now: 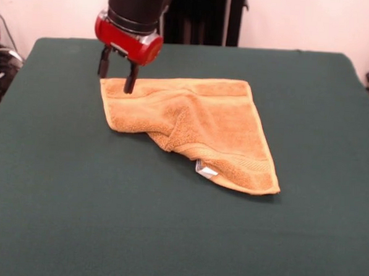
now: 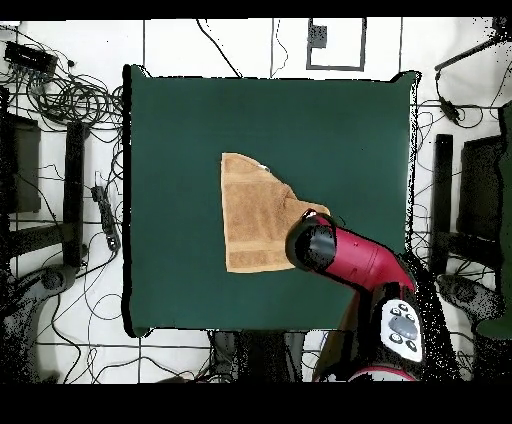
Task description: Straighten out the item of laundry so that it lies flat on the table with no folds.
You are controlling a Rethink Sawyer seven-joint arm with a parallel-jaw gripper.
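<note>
The gripper (image 1: 116,73) hangs with its fingers apart over the ten o'clock corner of the orange towel (image 1: 197,126), which lies folded into a rough triangle near the middle of the green table (image 1: 76,200), white tag (image 1: 205,169) peeking out at five o'clock.

Red-and-black arm (image 1: 130,24), black-fingered hand (image 1: 116,74)

The green worktop (image 1: 57,199) is bare all around the folded orange towel (image 1: 197,123), so there is lots of room to reach in. Only the end effector (image 1: 116,75) stands over the towel's corner.
</note>
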